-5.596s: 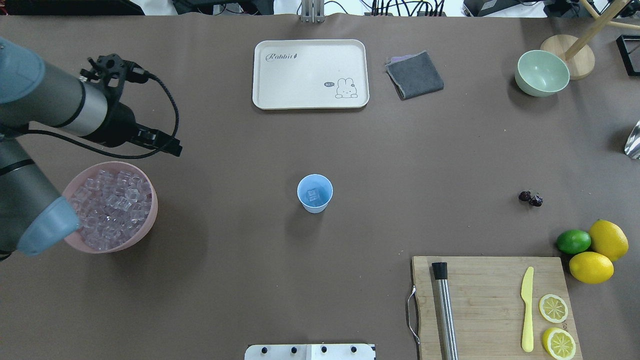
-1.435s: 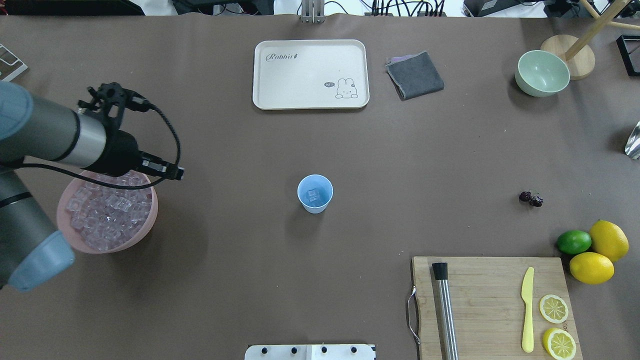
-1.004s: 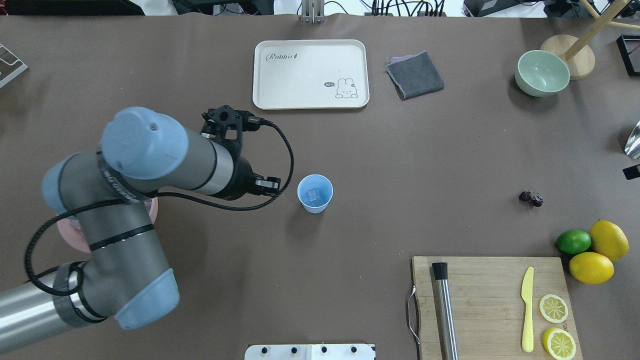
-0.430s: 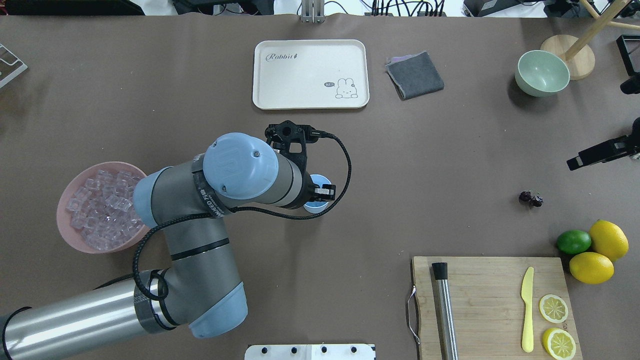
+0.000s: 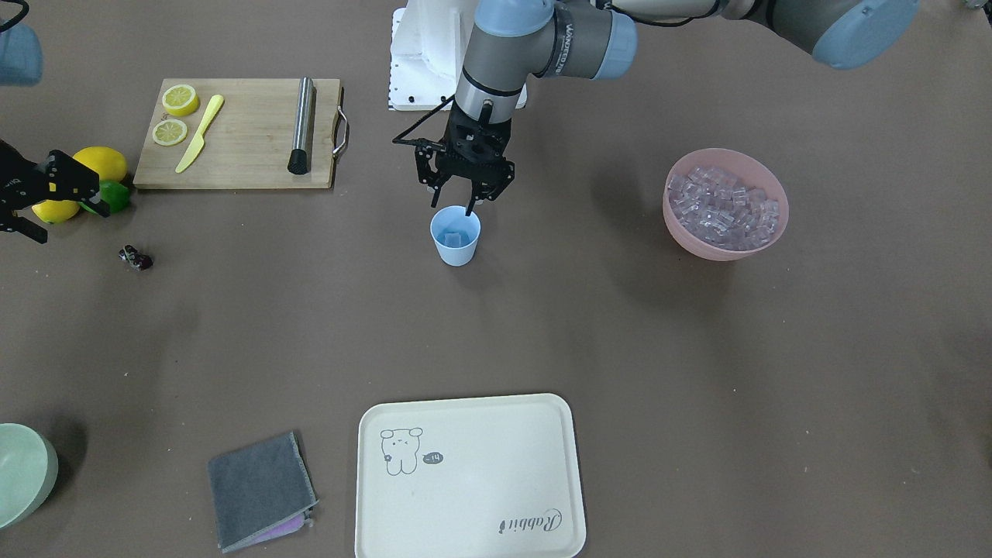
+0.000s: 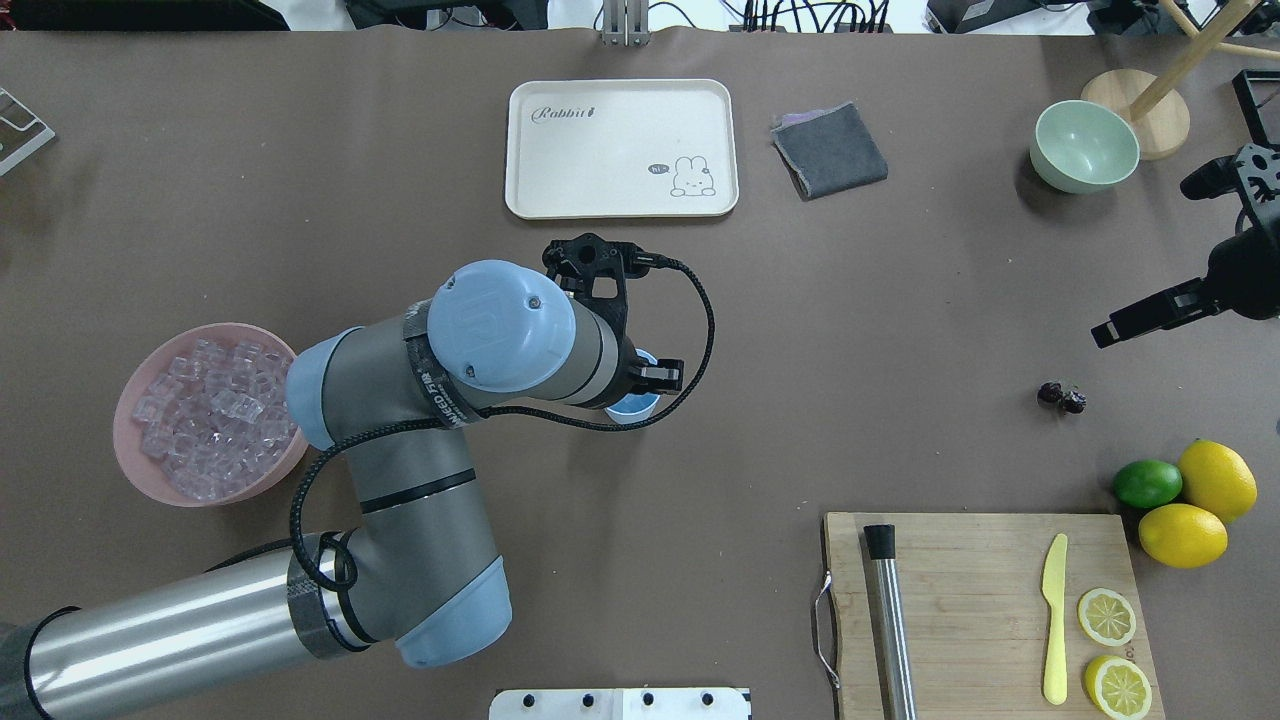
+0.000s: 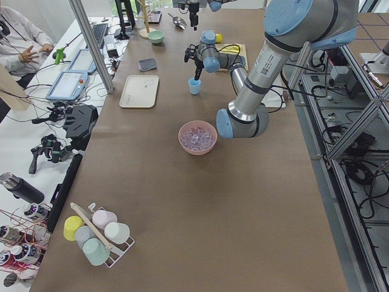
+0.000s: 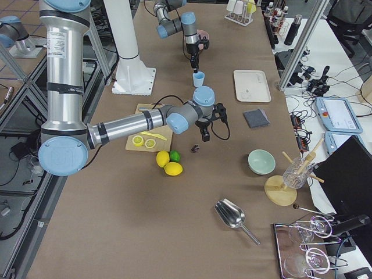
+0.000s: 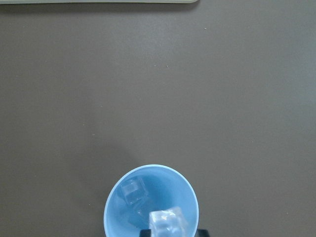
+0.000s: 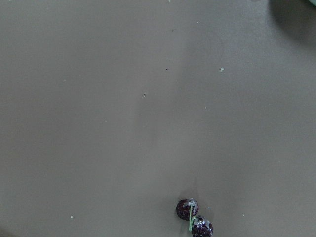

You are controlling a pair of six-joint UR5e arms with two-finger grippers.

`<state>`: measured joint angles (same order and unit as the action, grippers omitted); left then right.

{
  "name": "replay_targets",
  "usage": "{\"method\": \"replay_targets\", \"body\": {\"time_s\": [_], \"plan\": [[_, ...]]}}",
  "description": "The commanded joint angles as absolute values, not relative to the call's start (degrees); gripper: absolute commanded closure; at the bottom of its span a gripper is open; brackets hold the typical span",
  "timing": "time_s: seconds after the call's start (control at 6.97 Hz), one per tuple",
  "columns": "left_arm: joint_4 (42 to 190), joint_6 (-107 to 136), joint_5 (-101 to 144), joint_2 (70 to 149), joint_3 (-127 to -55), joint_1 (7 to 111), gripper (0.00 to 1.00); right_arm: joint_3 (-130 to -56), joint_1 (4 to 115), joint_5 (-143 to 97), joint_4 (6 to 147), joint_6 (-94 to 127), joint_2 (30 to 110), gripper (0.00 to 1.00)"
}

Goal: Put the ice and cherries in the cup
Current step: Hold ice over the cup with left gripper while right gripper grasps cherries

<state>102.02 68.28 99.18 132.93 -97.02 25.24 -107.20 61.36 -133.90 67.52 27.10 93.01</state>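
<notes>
The light blue cup stands mid-table with clear ice cubes in its bottom. My left gripper hangs just above the cup's rim, opening to let one ice cube drop into the cup. More ice fills the pink bowl to its side. The dark red cherries lie on the table near the lemons and show low in the right wrist view. My right gripper hovers open and empty, above and beside the cherries.
A cream tray, a grey cloth and a pale green bowl lie on the far side. A cutting board holds a steel rod, a yellow knife and lemon slices. Lemons and a lime sit beside the right gripper.
My left arm swung from the pink ice bowl to above the cup. My right arm came into view from the right edge and moved towards the cherries.
</notes>
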Motion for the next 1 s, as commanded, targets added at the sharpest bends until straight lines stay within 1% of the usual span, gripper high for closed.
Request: {"method": "replay_targets", "body": {"time_s": [0.0,0.14,0.29,0.43,0.57,0.86], "plan": [[101.6,68.29,99.32,132.72,-98.78,25.75,0.03,-104.78,55.83,-124.93,67.59,27.25,92.81,0.08],[101.43,68.38,99.4,132.63,-99.4,25.75,0.03,-104.5,54.85,-124.89,67.59,27.25,93.42,0.16],[100.38,68.38,99.32,132.63,-100.19,25.75,0.03,-102.85,53.71,-124.81,67.5,27.25,93.6,0.28],[98.28,68.38,99.32,132.63,-101.41,25.66,0.03,-101.79,53.09,-124.72,67.41,27.33,93.17,0.29],[98.09,68.38,99.23,132.8,-101.43,25.66,0.03,-101.69,52.56,-124.72,67.5,27.42,92.99,0.37],[98.09,68.47,99.14,132.8,-101.43,25.58,0.03,-101.69,51.51,-124.19,67.41,28.65,92.81,0.43]]}}
